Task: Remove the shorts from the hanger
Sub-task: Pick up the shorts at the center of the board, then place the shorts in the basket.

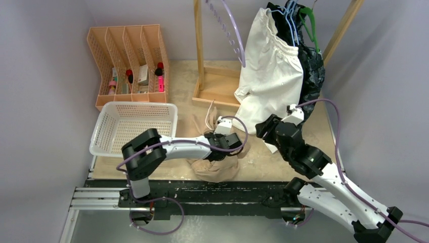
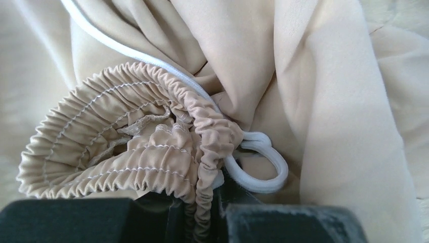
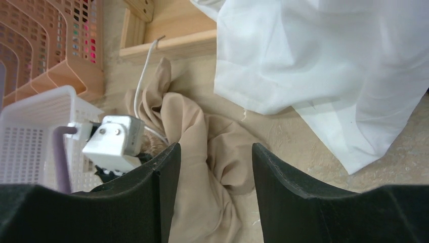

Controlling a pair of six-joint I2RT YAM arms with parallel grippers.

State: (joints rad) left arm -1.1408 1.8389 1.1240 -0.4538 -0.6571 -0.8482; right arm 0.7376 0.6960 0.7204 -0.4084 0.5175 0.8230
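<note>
The tan shorts [image 1: 215, 164] lie crumpled on the table at the front middle. My left gripper [image 1: 222, 147] is shut on their gathered elastic waistband [image 2: 202, 167], with the white drawstring loop [image 2: 263, 167] beside the jaws. The tan shorts also show in the right wrist view [image 3: 202, 167]. The white shorts [image 1: 270, 76] hang from the rack at the back right, with the black shorts [image 1: 313, 66] behind them on hangers. My right gripper [image 1: 268, 134] is open and empty, just below the white shorts' hem [image 3: 354, 101], its fingers [image 3: 167, 172] partway apart.
A white mesh basket [image 1: 134, 126] stands at the left. An orange file organizer [image 1: 129, 61] with small items is behind it. The wooden rack's base [image 1: 217, 88] and post [image 1: 199, 40] stand at the back middle. A purple hanger [image 1: 232, 30] hangs empty.
</note>
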